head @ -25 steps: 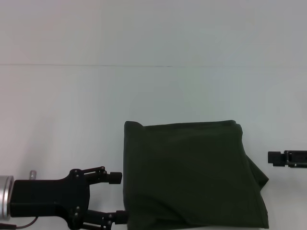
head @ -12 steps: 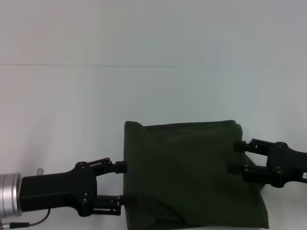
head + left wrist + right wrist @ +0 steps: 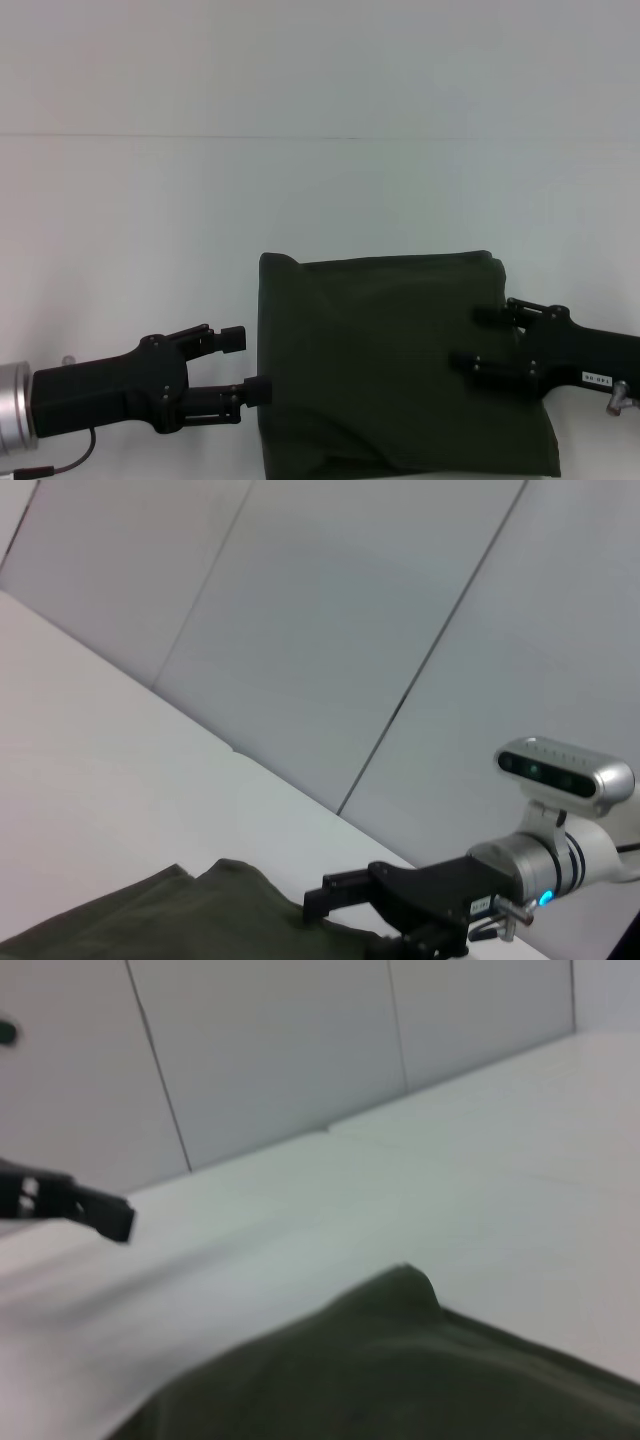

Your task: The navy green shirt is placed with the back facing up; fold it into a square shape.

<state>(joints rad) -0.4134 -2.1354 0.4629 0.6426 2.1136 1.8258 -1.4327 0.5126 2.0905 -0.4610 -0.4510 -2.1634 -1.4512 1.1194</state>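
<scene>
The shirt (image 3: 400, 365) lies folded on the desk (image 3: 150, 220); soft, limp cloth, best pinched at edges. Left claw (image 3: 247, 364) gapes empty at its edge; right claw (image 3: 478, 338) gapes over it.

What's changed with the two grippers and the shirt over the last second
The right gripper came in from the table's right edge and now reaches over the navy green shirt, fingers open. The left gripper pushed against the shirt's left edge, then drew slightly back, also open. Neither has taken hold of anything. The folded shirt lies where it was on the white table.
</scene>
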